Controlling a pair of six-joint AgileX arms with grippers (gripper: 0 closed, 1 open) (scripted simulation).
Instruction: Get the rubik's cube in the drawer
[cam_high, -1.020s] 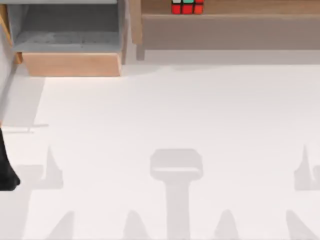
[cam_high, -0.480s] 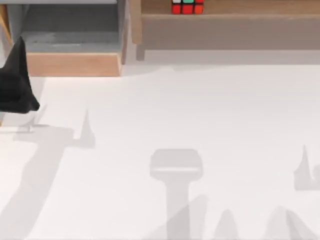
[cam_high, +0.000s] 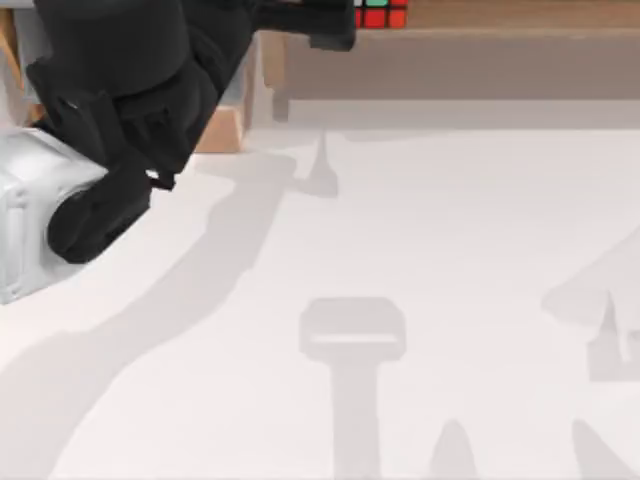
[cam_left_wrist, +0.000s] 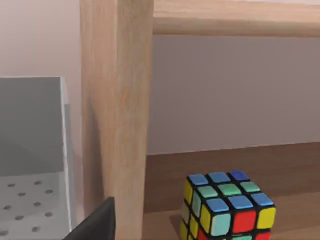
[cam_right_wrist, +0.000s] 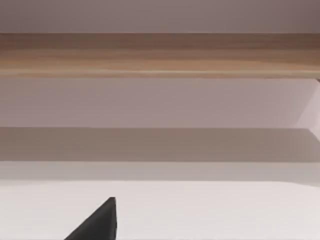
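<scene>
My left arm was stretched across the far-left of the white desk (cam_high: 400, 250), its black bulk covering most of the grey-walled drawer with the light-wood front panel (cam_high: 222, 132). Left claw (cam_high: 335, 28) sat at the far edge, just beside the black-framed rubik's cube with red, green and yellow squares (cam_high: 377, 13); I couldn't tell whether it was released or clenched. The cube rested untouched on the long tan wooden shelf (cam_high: 480, 35), just right of the shelf's upright post (cam_left_wrist: 117, 110), with the drawer's grey perforated floor (cam_left_wrist: 30, 200) on the post's other side. My read: approach for a pick, then a short hop left over the post. Right arm parked, its claw state also unreadable.
</scene>
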